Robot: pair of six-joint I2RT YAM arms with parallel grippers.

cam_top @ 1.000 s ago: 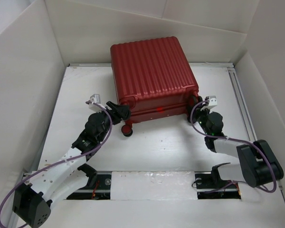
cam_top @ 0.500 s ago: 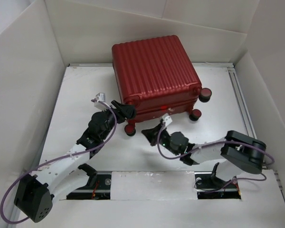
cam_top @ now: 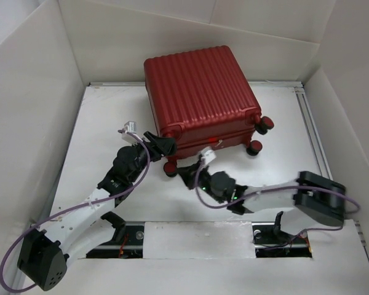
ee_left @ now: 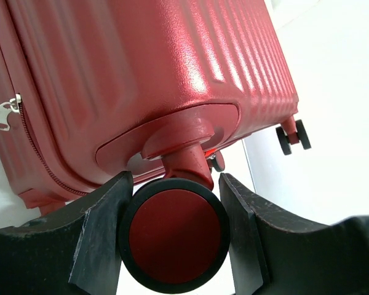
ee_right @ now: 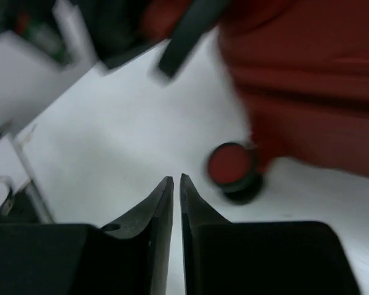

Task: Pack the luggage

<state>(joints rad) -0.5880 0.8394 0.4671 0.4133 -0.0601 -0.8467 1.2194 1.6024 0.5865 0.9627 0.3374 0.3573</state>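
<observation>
Top view first: the luggage (cam_top: 200, 92) sits closed in the upper middle of the frame, wheels facing the lower right. Big change is the right arm. A second ago it was over at the case's right-hand corner, now it's swung across so the right gripper (cam_top: 187, 175) is low-centre, just beside the front-left wheel (cam_top: 171, 169). The case has barely shifted. The left gripper (cam_top: 162, 144) hasn't left its corner. My guess: nothing's opened yet, they're still setting up.

Left wrist: the jaws sit partway open, snug on either side of a red-hubbed wheel (ee_left: 175, 243), looks like they're pinching it. The zip pull is at the left edge.

Right wrist: blurry, so it's mid-move. The jaws are nearly closed with just a sliver between them, holding nothing. There's a wheel (ee_right: 232, 166) just beyond, and red shell at upper right.

The white table (cam_top: 111, 117) is boxed in by plain white walls (cam_top: 37, 92).
</observation>
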